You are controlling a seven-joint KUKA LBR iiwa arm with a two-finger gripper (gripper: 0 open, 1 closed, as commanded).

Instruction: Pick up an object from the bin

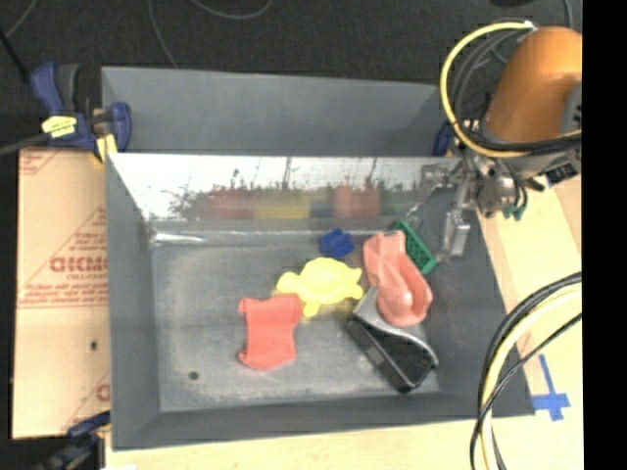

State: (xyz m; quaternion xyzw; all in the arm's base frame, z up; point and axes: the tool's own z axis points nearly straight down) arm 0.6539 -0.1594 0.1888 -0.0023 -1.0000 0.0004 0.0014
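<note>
Overhead, the arm's two-finger gripper (436, 231) hangs at the right end of the grey metal bin (196, 302), near the far wall, below the orange cover and looped cables on the wrist. Its two metal fingers (458, 233) stand apart, with nothing between them and nothing in their grasp.

Just beside the gripper, toward the middle of the bin, a small green plastic piece (419, 248) leans against a long, soft pink thing (397, 280), which lies lengthwise along the right of the floor. From here I cannot tell whether the nearer finger touches the green piece.

The near end of the pink thing rests on a black and grey wedge-shaped object (392, 349), set aslant toward the near right corner. To the left of the pink thing lies a yellow lobed plastic toy (321, 284), with a small blue block (336, 243) just behind it. A flat red piece with a notched top (269, 331) touches the toy's near left side, well apart from the gripper.
</note>
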